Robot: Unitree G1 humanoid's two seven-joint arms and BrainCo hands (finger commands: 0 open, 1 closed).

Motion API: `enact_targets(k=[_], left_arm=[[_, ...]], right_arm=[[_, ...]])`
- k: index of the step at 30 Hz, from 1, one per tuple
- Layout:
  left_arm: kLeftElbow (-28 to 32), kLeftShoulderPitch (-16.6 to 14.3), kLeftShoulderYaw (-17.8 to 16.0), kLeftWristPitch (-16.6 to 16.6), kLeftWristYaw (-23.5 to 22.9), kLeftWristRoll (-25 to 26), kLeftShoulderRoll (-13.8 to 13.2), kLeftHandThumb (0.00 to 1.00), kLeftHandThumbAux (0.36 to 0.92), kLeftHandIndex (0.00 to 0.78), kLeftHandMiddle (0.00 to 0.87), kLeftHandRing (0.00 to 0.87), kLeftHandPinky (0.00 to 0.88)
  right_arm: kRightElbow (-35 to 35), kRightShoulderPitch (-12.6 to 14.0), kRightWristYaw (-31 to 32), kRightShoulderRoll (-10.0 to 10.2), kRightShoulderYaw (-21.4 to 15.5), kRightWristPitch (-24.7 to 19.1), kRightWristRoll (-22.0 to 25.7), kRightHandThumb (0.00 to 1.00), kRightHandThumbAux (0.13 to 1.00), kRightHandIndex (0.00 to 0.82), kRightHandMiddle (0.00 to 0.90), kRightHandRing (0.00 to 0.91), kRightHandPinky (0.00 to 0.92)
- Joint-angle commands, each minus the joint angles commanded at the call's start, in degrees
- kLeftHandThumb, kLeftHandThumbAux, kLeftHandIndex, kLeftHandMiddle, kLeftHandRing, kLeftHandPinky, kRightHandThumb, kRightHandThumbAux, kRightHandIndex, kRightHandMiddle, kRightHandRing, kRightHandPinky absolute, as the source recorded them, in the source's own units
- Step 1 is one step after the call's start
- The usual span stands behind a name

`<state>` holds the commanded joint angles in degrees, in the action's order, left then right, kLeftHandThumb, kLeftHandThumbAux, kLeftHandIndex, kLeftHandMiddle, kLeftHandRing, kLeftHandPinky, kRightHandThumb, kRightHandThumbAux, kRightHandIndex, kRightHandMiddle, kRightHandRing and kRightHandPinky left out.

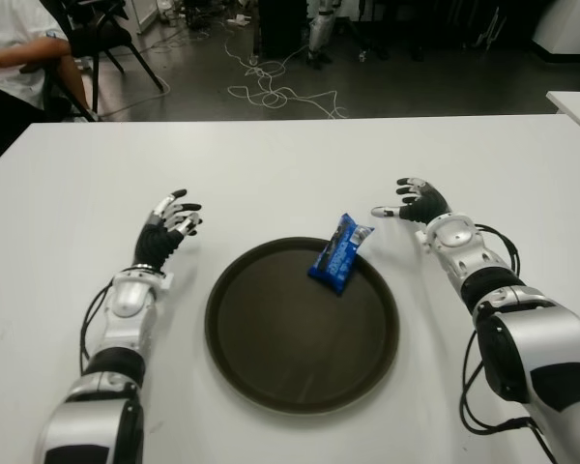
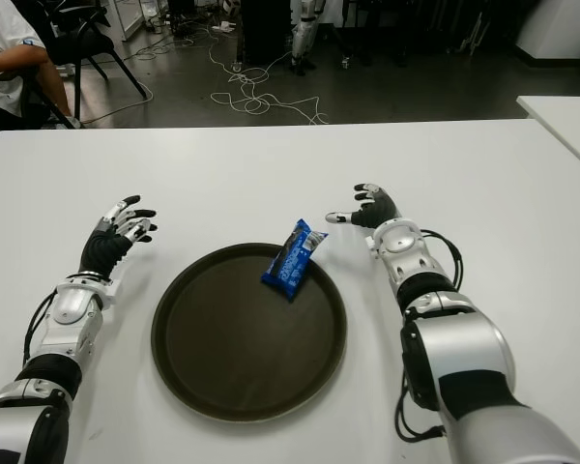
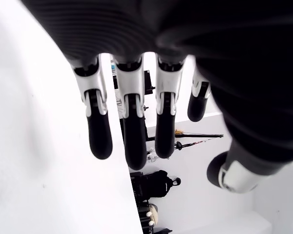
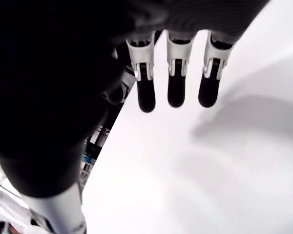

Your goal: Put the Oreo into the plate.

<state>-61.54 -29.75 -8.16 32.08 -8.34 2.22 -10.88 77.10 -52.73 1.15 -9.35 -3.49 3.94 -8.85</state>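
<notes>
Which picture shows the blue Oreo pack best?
The left eye view: the Oreo lies whole on the plate's far rim. The right eye view shows it too; neither wrist view shows it.

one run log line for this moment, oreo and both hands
oreo pack: on far right rim of plate, partly inside | right hand: open, beside pack, apart | left hand: open, left of plate | table
</notes>
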Motion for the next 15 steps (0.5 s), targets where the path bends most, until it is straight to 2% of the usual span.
enact_targets(k=[7, 15], left_arm=[[-0.4, -0.2, -0.1, -0.1, 0.1, 0.1, 0.0, 0.264, 0.636, 0.160, 0.310, 0.346, 0.379], [-0.8, -0.1, -0.2, 0.3, 0.5, 0.0, 0.3, 0.276, 0.640, 0.157, 0.310, 0.341, 0.374]], right_arm=[[-0.7, -0.7, 2.6, 0.6, -4.7, -2.0, 5.0, 0.000, 0.830, 0.209, 0.258, 0.296, 0.352], [-0.9, -1.4, 3.9, 1.3, -9.7, -5.8, 10.2, 0.000, 0.830, 0.182, 0.238, 0.281, 0.341]])
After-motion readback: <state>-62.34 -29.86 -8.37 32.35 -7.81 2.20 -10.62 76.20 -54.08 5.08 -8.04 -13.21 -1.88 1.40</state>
